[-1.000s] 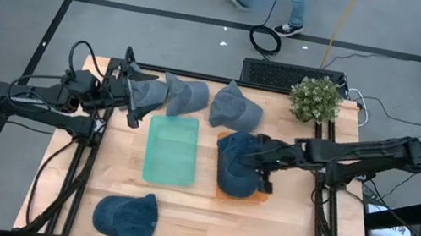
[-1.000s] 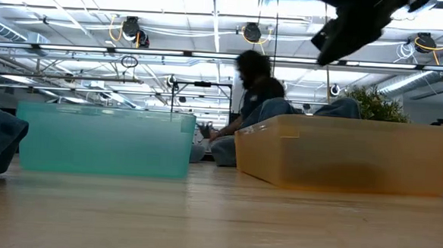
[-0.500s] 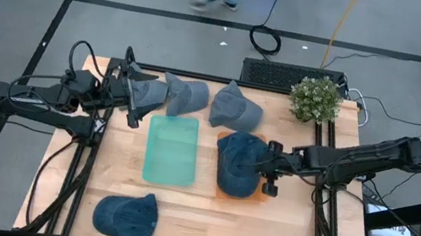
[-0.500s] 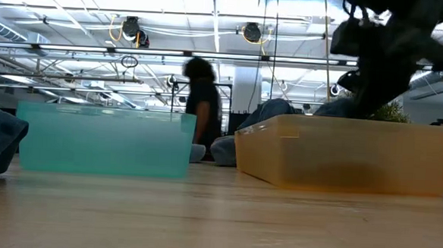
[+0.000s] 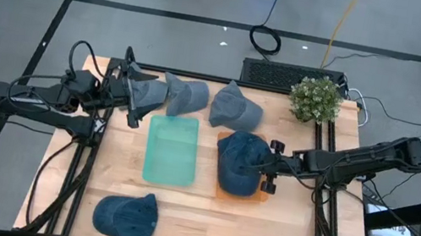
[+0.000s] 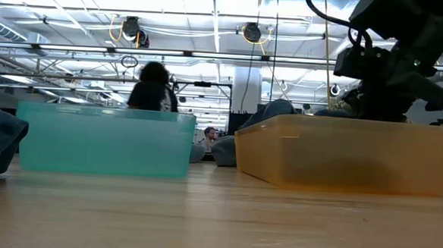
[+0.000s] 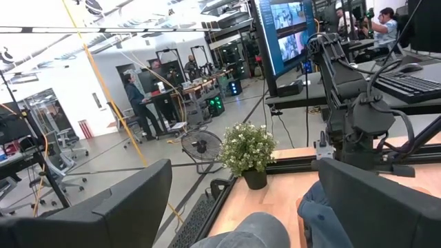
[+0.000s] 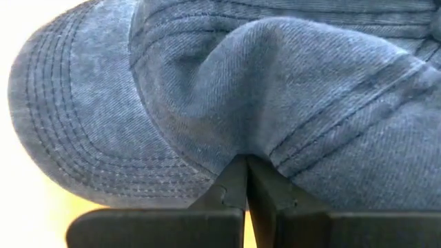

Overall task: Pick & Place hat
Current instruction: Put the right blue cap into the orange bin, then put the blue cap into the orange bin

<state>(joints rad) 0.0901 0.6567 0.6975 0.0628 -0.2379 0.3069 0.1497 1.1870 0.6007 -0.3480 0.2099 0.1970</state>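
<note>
A blue denim hat [image 5: 239, 162] sits over the orange bin [image 5: 264, 195] at the table's middle right, with my right gripper [image 5: 256, 170] shut and empty against its crown. In the right wrist view the hat [image 8: 207, 89] fills the picture, its brim [image 8: 69, 124] over the bin's floor. In the low view the right gripper [image 6: 383, 79] reaches down behind the orange bin's wall [image 6: 341, 153]. My left gripper [image 5: 139, 96] hangs open above the table's far left, and its own view shows its fingers [image 7: 138, 207] wide apart with nothing between them. My right gripper presses on the hat's crown [image 8: 241, 148] with the tips of its two shut fingers [image 8: 231, 186], nothing between them. It comes slanting down from the table's right side. The hat sits low in the orange bin with its brim toward the near edge; I cannot tell whether it rests on the bin's floor.
A teal bin [image 5: 172, 150] stands left of the orange one. Three more hats [image 5: 187, 94] [image 5: 235, 107] lie along the far edge, another hat [image 5: 125, 217] at the near left. A potted plant [image 5: 316, 99] stands at the far right corner. A person walks beyond the table.
My right gripper has sunk toward the orange bin, tipping further downward and drawing slightly toward the table's right edge, still shut and empty. The hat was already in the bin.
</note>
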